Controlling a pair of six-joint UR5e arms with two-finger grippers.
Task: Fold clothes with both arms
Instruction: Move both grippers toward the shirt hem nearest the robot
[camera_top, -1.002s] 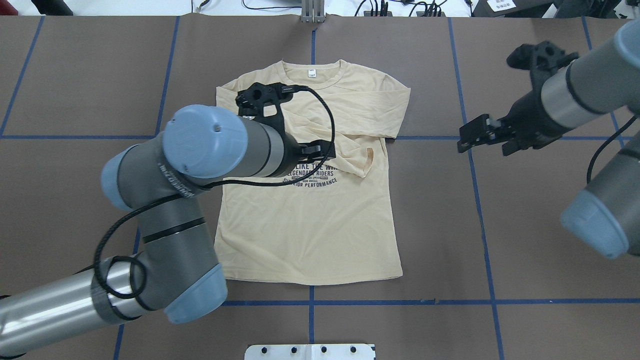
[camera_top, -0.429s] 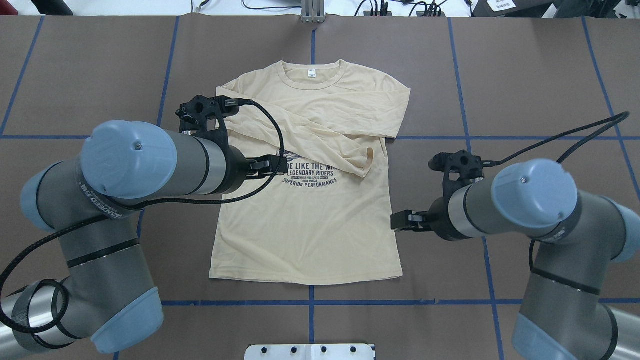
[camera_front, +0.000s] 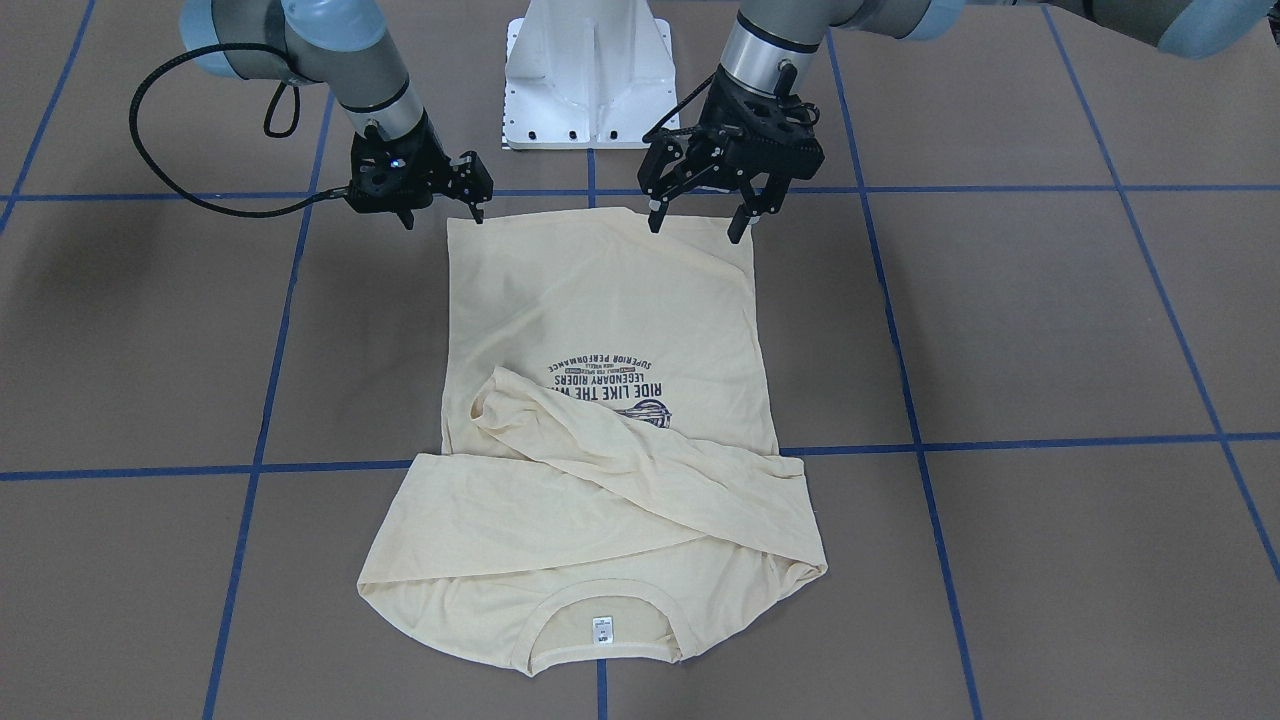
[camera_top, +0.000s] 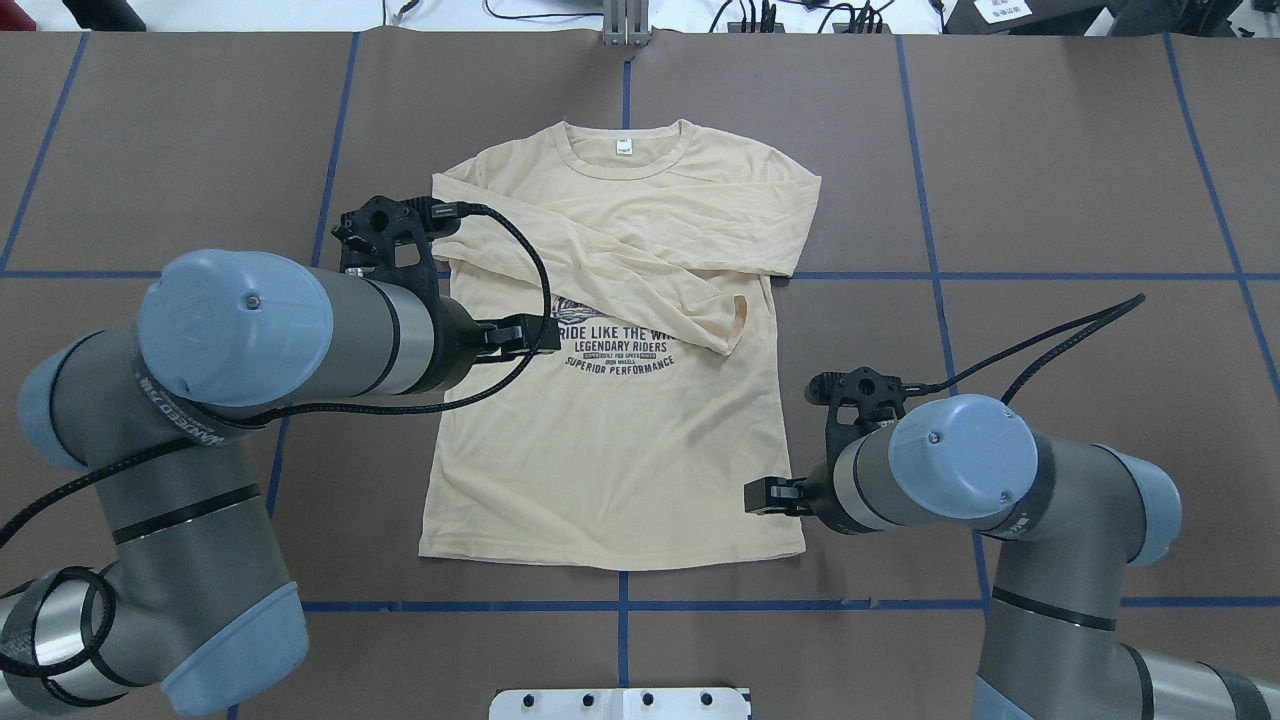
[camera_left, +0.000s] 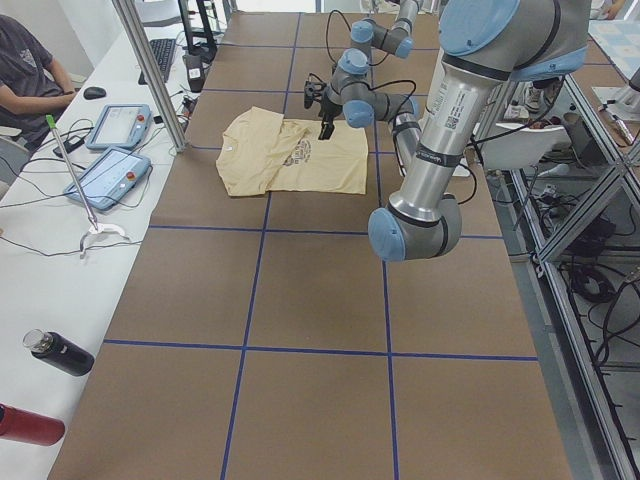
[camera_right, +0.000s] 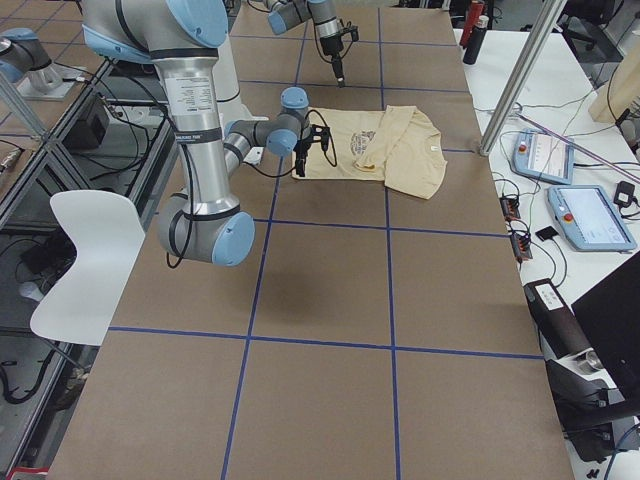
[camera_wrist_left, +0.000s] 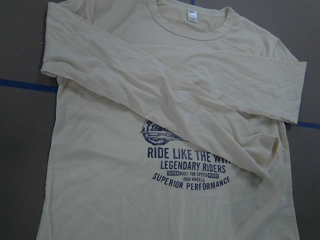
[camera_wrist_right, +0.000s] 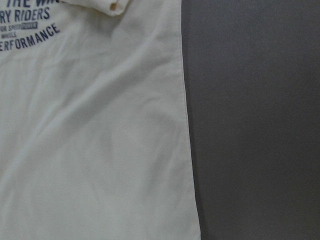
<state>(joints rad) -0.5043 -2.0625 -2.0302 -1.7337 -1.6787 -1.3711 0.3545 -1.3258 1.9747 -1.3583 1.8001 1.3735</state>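
Spreading across every view, the brown paper-covered bench (camera_top: 1100, 150) is crossed by blue tape lines (camera_top: 800, 604). Two grey metal arms with light blue joint caps reach over it, the left arm (camera_top: 230, 330) and the right arm (camera_top: 960, 460).

Between them a pale cream-yellow long-sleeved T-shirt (camera_top: 620, 460) lies flat and front up near the bench's middle, with its hem toward the robot. Both sleeves (camera_top: 640, 280) are folded across the chest.

The black two-fingered left hand (camera_front: 698, 218) hangs above the shirt's left half with its fingers spread, gripping nothing. The black right hand (camera_front: 442, 212) sits low by the shirt's right edge near the hem corner, fingers likewise apart and empty.

A navy print (camera_top: 615, 350) is partly covered by one sleeve. A small white neck label (camera_top: 623, 147) shows inside the collar.
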